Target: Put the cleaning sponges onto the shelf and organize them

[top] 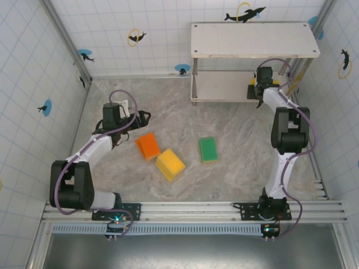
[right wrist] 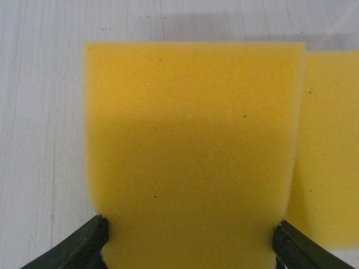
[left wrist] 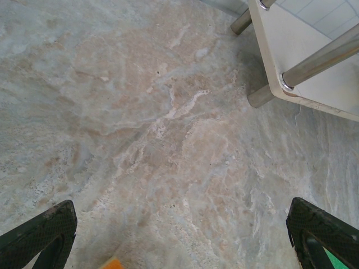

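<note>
Marble table (top: pixel 235 168), left: left gripper (left wrist: pixel 179 216) hovering, fingers wide apart. Middle: orange sponge (top: pixel 148 145), yellow sponge (top: pixel 170 164), green sponge (top: pixel 208 149) lying loose. Right: right gripper (right wrist: pixel 190 224) at shelf (top: pixel 255 39) lower board, fingers touching sides of second yellow sponge (right wrist: pixel 193 129), squeezing or not, dunno.

Yellow rectangular foam sponge (right wrist: pixel 190 134): soft open-pored foam, matt, finely pitted.
Green-topped rectangular sponge (top: pixel 208 149): flat matt green face, no shine.
Pale off-white rectangular shelf boards (top: pixel 255 39): smooth, matt, faintly streaked.
Thin silver shelf legs (left wrist: pixel 322 59): polished metal, glossy, with bright highlights.
Grey-beige marble-patterned tabletop (left wrist: pixel 168 112): matt, veined and mottled.
Left gripper (left wrist: pixel 179 224) fingers (left wrist: pixel 45 230): black, matt, cross-hatched grip texture.
Long silver base rail (top: pixel 190 210): ribbed metal, dull sheen.
</note>
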